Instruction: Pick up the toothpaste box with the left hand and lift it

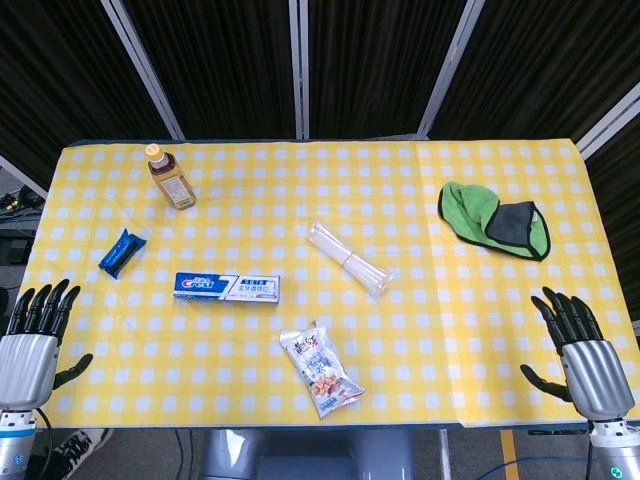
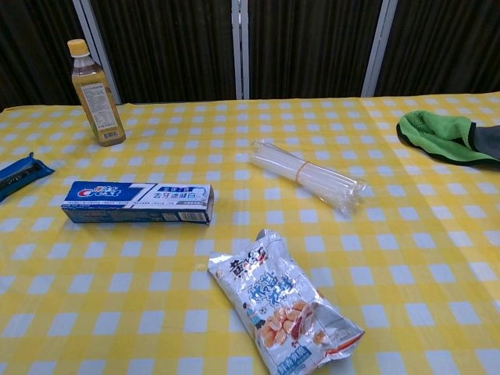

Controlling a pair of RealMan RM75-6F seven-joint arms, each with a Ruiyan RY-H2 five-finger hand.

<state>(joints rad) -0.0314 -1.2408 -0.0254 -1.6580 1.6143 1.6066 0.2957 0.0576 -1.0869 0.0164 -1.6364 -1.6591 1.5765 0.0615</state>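
Observation:
The toothpaste box (image 1: 226, 288) (image 2: 137, 202), blue and white, lies flat and lengthwise on the yellow checked table, left of centre. My left hand (image 1: 32, 340) hovers at the table's near left corner, well to the left of the box, fingers spread and holding nothing. My right hand (image 1: 580, 345) is at the near right corner, also spread and empty. Neither hand shows in the chest view.
A bottle of amber liquid (image 1: 171, 177) (image 2: 95, 94) stands at the back left. A blue packet (image 1: 122, 251) (image 2: 19, 175) lies left of the box. A clear wrapped bundle (image 1: 349, 258) (image 2: 309, 176) is central, a snack bag (image 1: 321, 369) (image 2: 283, 302) near the front, a green-black cloth (image 1: 496, 219) (image 2: 448, 136) right.

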